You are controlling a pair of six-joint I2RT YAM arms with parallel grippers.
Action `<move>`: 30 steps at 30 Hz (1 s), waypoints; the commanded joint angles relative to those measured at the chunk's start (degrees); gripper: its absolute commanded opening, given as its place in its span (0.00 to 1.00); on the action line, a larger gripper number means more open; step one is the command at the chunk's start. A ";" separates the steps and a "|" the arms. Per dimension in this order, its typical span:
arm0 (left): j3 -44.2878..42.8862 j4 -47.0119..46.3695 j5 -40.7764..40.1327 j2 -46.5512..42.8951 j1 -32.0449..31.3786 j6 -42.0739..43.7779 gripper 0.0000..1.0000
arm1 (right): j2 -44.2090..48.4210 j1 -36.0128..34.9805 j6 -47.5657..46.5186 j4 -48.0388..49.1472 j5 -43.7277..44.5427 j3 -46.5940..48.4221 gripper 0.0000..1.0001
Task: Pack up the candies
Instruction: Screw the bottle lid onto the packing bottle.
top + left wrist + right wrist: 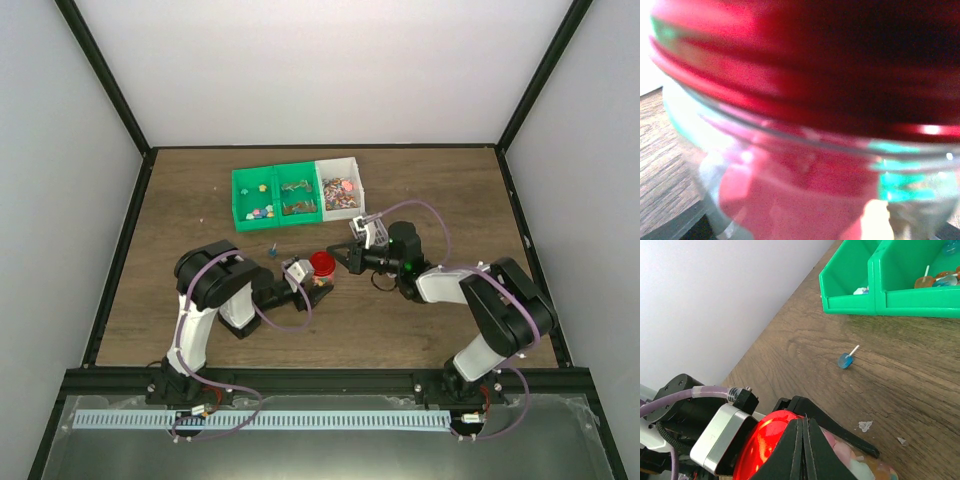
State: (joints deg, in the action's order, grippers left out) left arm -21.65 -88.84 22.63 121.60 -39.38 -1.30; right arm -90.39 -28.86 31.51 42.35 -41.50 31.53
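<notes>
Evidently the left gripper [308, 277] clamps the jar [790, 190] to steady it, candies [860, 467] showing through its glass under the red lid [765, 440]. The right gripper [803, 430] holds its fingers together over that lid (contact unclear), probably to seat it; more candies sit in the white bin [356, 175].

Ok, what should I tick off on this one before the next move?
1. Left end effector gripping the jar: ok, the jar fills its wrist view.
2. Red lid sitting on the jar: ok. Whether it is screwed tight: cannot tell.
3. Right end effector shut and empty: ok, fingers pressed together just in front of the lid.
4. Candies inside the jar: ok, some show through the glass.
5. No sweets loose on the table: not ok, a blue lollipop lies outside the green bins.
</notes>
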 commanded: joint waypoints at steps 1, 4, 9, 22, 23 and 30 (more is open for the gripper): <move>1.62 -12.76 -0.84 1.90 -0.09 -1.51 0.58 | 0.17 -3.10 -1.48 -3.55 -1.39 -3.03 0.01; 1.35 -12.76 0.25 1.94 -0.06 -2.21 0.58 | 1.01 -4.30 -1.55 -3.31 -1.01 -4.72 0.01; 1.26 -12.74 0.48 1.80 -0.06 -3.06 0.57 | 2.19 -6.05 -0.39 -0.49 -1.25 -8.29 0.01; 0.88 -12.76 -0.22 2.83 0.04 -3.18 0.56 | 3.41 -8.85 4.04 10.48 -4.36 -16.43 0.01; 0.82 -12.76 -0.30 2.85 0.03 -3.26 0.56 | 3.52 -9.11 4.21 10.56 -3.95 -16.68 0.01; 0.99 -12.75 0.51 2.33 0.22 -3.19 0.56 | 6.17 -9.76 6.23 13.37 -1.95 -21.00 0.01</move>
State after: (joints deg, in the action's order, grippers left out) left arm -21.69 -88.86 23.22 121.45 -39.27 -2.92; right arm -86.08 -38.52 36.60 56.21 -42.28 12.08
